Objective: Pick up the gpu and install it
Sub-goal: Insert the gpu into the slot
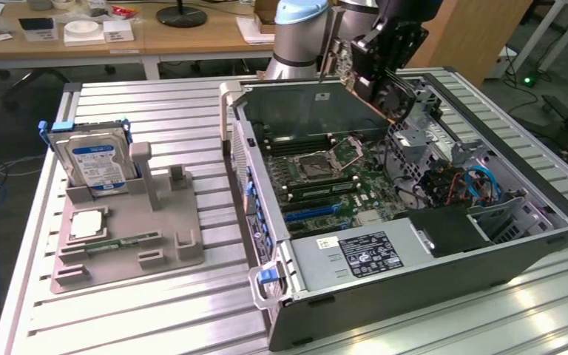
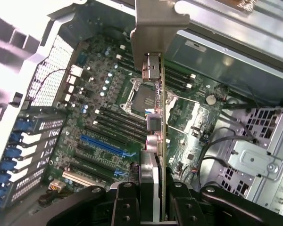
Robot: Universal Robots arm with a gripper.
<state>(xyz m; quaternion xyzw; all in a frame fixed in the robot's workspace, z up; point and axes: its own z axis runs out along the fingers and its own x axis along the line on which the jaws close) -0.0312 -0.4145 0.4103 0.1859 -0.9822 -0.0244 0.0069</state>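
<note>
Overhead light is glinting off the ribbed silver aluminium table (image 1: 535,299); glare is seemingly bleaching the perforated wall of the open grey metal computer case (image 2: 52,70).

A blue-labelled hard drive (image 1: 92,159) stands upright in a grey holder (image 1: 166,222) on the slatted desk (image 1: 146,318), a green memory stick (image 1: 124,242) lying flat in it. Just beside, an open case (image 1: 413,288) shows its motherboard (image 1: 333,188).

The gpu (image 1: 343,58) is held by gripper (image 1: 365,65) above open computer case (image 1: 413,296). A hard drive (image 1: 97,163) is stood upright in grey fixture (image 1: 166,248), exterior view's left.
</note>
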